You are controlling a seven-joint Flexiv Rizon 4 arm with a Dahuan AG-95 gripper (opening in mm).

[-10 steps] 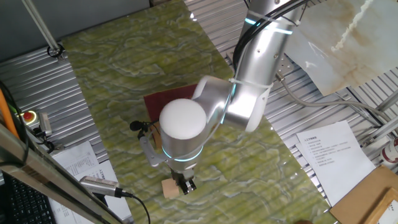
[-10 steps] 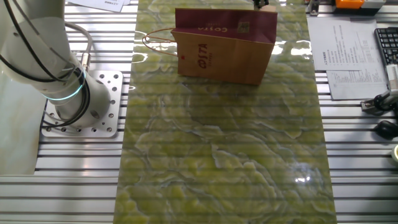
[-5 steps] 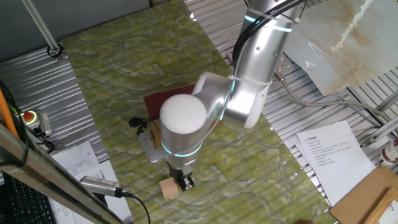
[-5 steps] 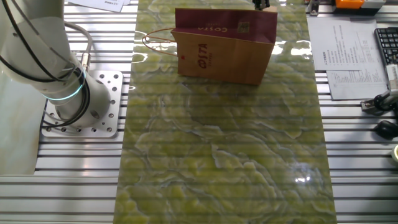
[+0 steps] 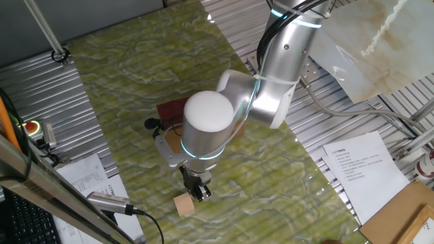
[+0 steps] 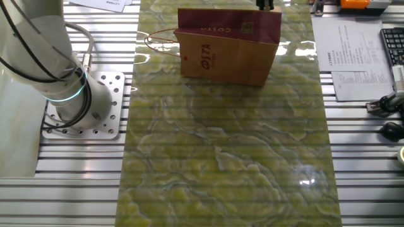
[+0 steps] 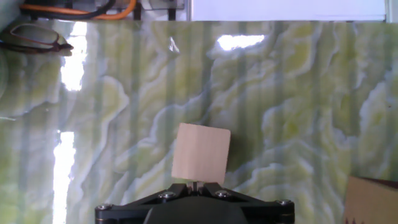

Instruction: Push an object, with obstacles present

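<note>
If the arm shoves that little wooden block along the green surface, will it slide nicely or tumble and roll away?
The wooden cube will probably slide rather than roll: it has flat faces and rests flat on the glossy mat. It looks solid and stiff, so it shouldn't squash. An off-centre push might make it twist, since the gripper meets it at a narrow tip.

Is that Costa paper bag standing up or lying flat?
Lying on its side: the paper bag shows its large printed face sideways, handles sticking out at one end.

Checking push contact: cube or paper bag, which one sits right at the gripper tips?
The small wooden cube, directly ahead of the gripper fingertips. The Costa paper bag is much larger and lies behind the arm.
</note>
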